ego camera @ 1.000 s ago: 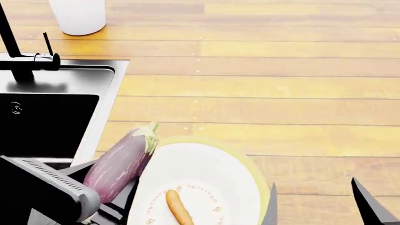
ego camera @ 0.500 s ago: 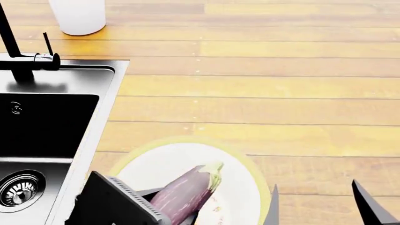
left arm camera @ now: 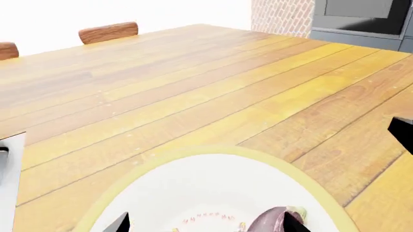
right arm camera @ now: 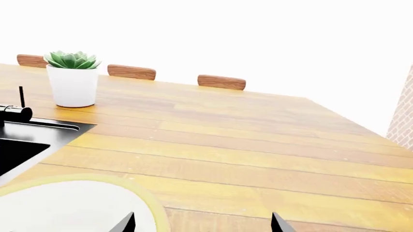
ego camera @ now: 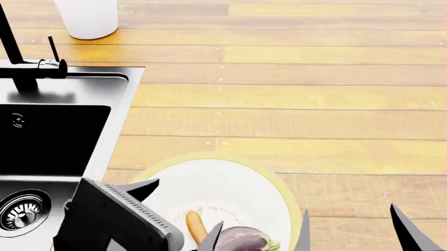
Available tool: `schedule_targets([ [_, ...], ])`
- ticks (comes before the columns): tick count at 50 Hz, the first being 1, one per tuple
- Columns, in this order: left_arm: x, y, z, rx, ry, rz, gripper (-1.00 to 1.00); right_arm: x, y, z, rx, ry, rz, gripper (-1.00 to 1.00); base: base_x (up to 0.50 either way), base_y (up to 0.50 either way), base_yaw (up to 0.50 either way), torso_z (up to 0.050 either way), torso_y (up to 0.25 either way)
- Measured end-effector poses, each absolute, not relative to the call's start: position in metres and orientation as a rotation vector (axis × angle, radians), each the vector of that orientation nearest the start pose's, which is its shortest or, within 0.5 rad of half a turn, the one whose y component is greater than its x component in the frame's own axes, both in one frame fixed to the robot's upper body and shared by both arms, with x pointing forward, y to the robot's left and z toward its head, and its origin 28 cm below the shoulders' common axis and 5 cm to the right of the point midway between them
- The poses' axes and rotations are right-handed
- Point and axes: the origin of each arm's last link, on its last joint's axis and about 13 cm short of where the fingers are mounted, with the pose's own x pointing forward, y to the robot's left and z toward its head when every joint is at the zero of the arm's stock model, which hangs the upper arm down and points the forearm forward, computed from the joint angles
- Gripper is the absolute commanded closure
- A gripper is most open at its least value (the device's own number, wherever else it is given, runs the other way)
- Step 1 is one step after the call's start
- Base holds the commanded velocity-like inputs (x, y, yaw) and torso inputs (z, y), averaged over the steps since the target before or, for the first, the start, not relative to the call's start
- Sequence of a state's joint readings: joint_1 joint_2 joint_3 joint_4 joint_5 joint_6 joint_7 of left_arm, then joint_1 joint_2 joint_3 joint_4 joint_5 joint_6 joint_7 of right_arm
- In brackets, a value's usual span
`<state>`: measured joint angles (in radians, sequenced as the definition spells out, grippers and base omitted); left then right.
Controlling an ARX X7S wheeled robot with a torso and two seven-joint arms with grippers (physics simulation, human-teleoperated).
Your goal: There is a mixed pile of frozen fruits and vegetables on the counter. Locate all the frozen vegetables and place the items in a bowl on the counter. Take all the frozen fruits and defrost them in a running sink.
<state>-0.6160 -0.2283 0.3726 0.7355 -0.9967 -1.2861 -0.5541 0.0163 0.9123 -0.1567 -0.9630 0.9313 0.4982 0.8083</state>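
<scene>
The purple eggplant (ego camera: 239,241) lies in the wide white bowl (ego camera: 278,184) near the counter's (ego camera: 293,104) front edge, beside a small orange carrot-like piece (ego camera: 194,226). My left gripper (ego camera: 181,208) hangs open over the bowl, and one fingertip sits right next to the eggplant (left arm camera: 270,221). In the left wrist view the left gripper (left arm camera: 205,223) spans the bowl's inside, with the yellow rim (left arm camera: 193,153) beyond it. My right gripper (ego camera: 353,230) stands open to the right of the bowl, and the right wrist view shows the gripper (right arm camera: 203,223) holding nothing. No frozen fruits are in view.
The black sink (ego camera: 49,136) with its steel rim lies left of the bowl, and its faucet (ego camera: 28,68) stands behind the basin. A white plant pot (ego camera: 87,18) stands at the far left of the counter. Wooden chair backs (right arm camera: 221,81) line the far edge.
The eggplant has left my left gripper and now lies in the bowl. The left jaws have opened wide, and the arm has drawn slightly left. The right arm has not moved.
</scene>
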Motion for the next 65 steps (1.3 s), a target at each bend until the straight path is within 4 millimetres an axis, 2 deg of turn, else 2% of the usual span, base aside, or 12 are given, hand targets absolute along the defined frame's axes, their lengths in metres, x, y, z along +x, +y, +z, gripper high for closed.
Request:
schedule_targets([
  [8, 0.198, 0.159, 0.202, 0.116, 0.091, -0.489, -1.00, 0.140, -0.135, 0.173, -0.106, -0.065, 0.035, -1.00, 0.00, 0.00, 0.00, 0.000, 0.000],
  [15, 0.194, 0.181, 0.207, 0.069, 0.049, -0.393, -1.00, 0.138, -0.135, 0.176, -0.108, -0.087, 0.032, -1.00, 0.00, 0.00, 0.00, 0.000, 0.000],
  [25, 0.185, 0.212, 0.197, 0.011, 0.007, -0.209, -1.00, 0.137, -0.136, 0.180, -0.103, -0.109, 0.025, -1.00, 0.00, 0.00, 0.00, 0.000, 0.000],
  [35, 0.179, 0.231, 0.189, -0.003, -0.015, -0.083, -1.00, 0.137, -0.136, 0.183, -0.108, -0.136, 0.015, -1.00, 0.00, 0.00, 0.00, 0.000, 0.000],
  [50, 0.173, 0.244, 0.190, 0.000, -0.043, -0.011, -1.00, 0.136, -0.135, 0.184, -0.144, -0.156, -0.006, -1.00, 0.02, 0.39, 0.00, 0.000, 0.000],
  [65, 0.170, 0.247, 0.192, 0.004, -0.062, 0.007, -1.00, 0.136, -0.134, 0.184, -0.148, -0.161, 0.000, -1.00, 0.03, 0.50, 0.00, 0.000, 0.000],
])
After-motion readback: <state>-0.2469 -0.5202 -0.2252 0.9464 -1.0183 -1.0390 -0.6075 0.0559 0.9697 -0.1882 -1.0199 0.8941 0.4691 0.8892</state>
